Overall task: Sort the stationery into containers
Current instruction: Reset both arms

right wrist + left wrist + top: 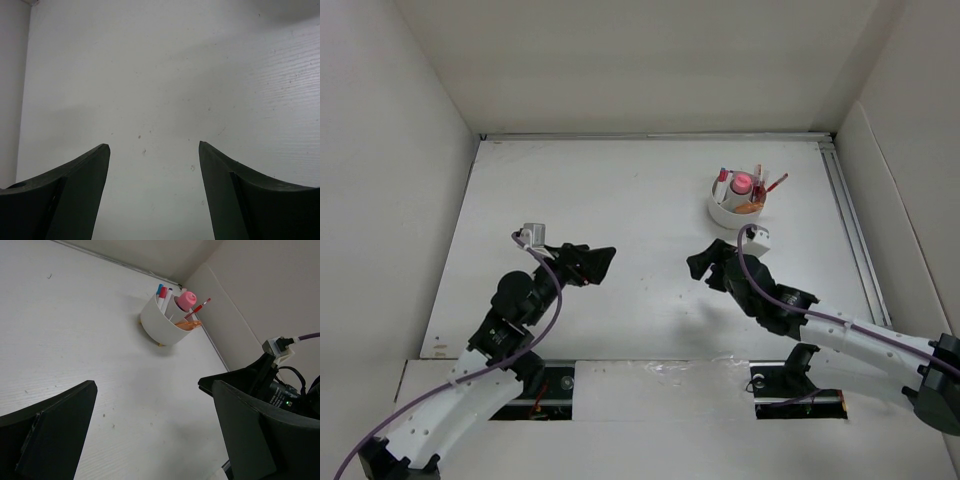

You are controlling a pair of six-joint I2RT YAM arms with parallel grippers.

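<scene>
**Stationery in tub, both grippers open and empty**

Stationery [747,184] sorted by kind inside the tub [723,212], upper right of the top view. Markers [162,290] upright in one compartment, pink piece [187,300] at the middle, red pen [201,306] leaning out over the rim, orange pieces [189,325] low in the near compartment. Propped by dividers and wall, so needs no grip. Probably at or near the end of the job: no loose item visible on the table [600,190].

Left gripper [603,264], left of centre: jaws spread wide, nothing between them, facing across toward the tub. Right gripper [703,272], just below the tub in the top view: jaws likewise apart, only bare tabletop between them, turned toward the left.

Around: white walls on three sides, a rail [850,230] along the right edge, purple cables on both arms. Nothing between left gripper and tub. Right wrist near the tub wall, not touching; a careless swing there could tip the light tub and spill the lot.
</scene>
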